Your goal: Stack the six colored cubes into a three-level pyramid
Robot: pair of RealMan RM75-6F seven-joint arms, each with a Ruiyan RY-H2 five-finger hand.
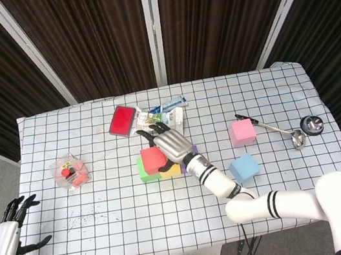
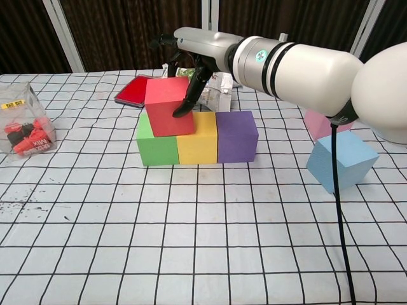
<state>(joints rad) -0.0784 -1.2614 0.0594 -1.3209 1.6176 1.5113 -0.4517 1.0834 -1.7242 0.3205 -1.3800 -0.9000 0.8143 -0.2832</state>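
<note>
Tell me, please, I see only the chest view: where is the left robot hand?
Observer: The left robot hand hangs over the table's left edge, near the near-left corner, with fingers apart and holding nothing.
Operator: Does anything lie to the right of the pink cube?
Observer: Yes, a spoon, and further right a small metal cup.

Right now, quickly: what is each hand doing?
Left hand: open, holding nothing, over the table's left edge.
Right hand: holding the red cube on top of the green cube and yellow cube.
</note>
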